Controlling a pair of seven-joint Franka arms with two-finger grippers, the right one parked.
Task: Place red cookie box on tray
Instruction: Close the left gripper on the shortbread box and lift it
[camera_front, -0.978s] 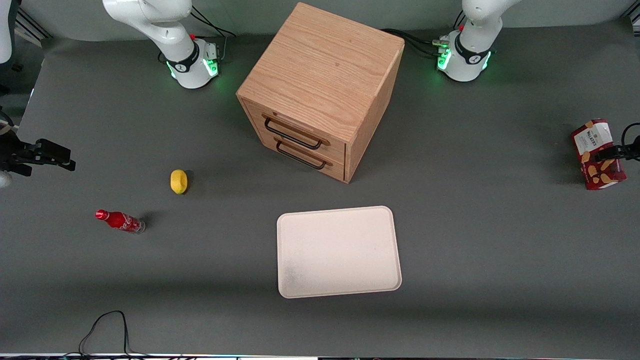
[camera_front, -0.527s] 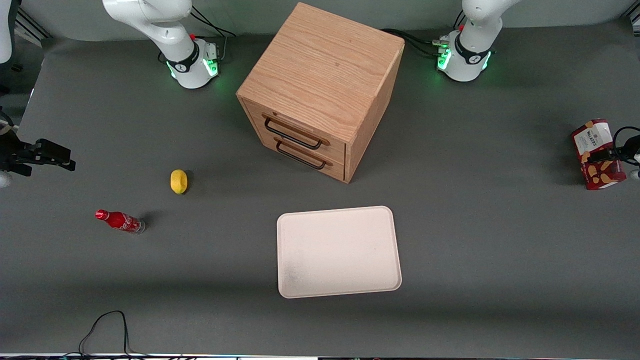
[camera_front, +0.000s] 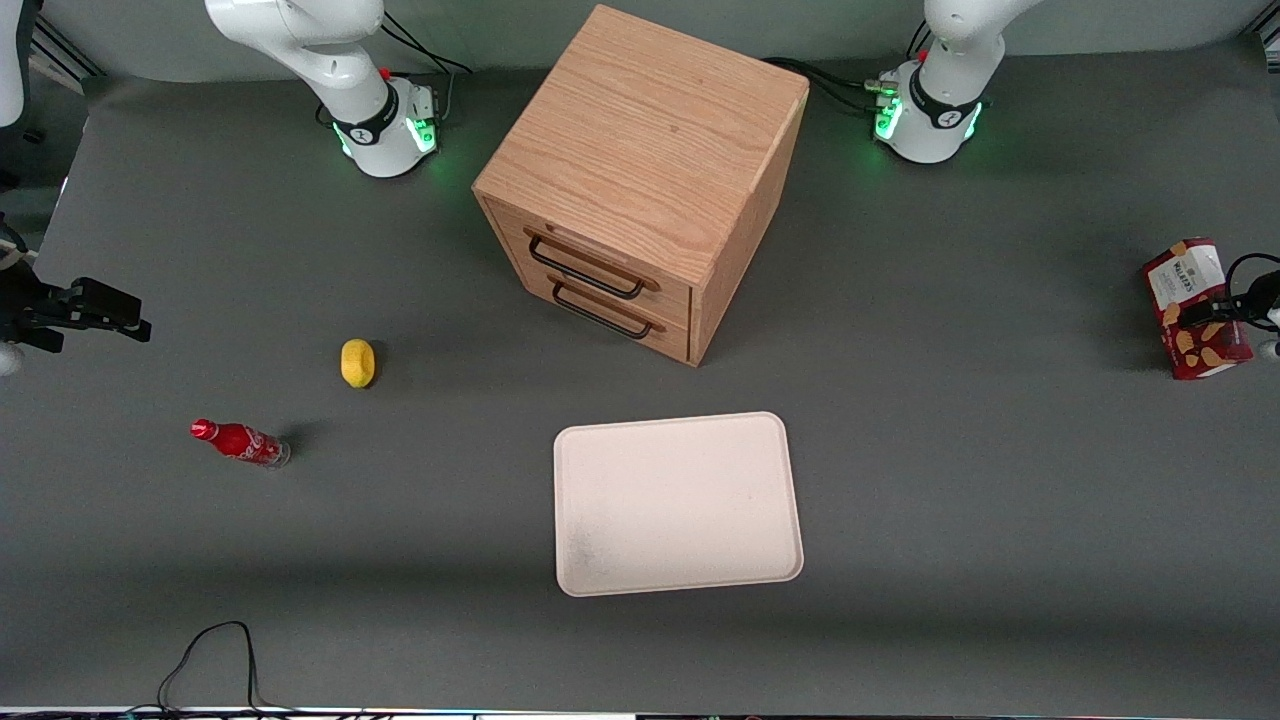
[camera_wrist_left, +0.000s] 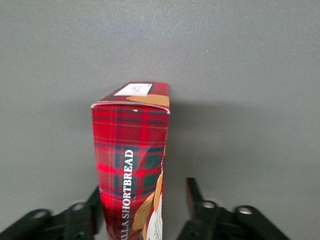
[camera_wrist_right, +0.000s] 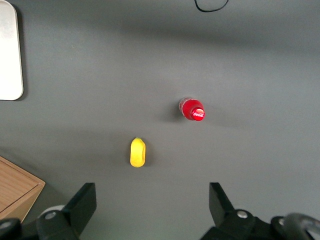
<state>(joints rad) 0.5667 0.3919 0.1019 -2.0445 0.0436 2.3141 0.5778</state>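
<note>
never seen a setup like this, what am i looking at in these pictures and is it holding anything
These are two white robot arms bolted to a grey table; only one is working. The wide picture looks down from the front. The other two come from cameras on the arms' wrists, so the black prongs at their edges are gripper fingers.

The working arm's gripper is at its end of the table, with its fingers on either side of the red cookie box, which stands on edge. One finger is against the box and a gap shows at the other, so it is open and not holding yet.

The tray, pale and bare, lies in front of a wooden drawer cabinet. Toward the parked arm's end are a lemon and a small red cola bottle.
</note>
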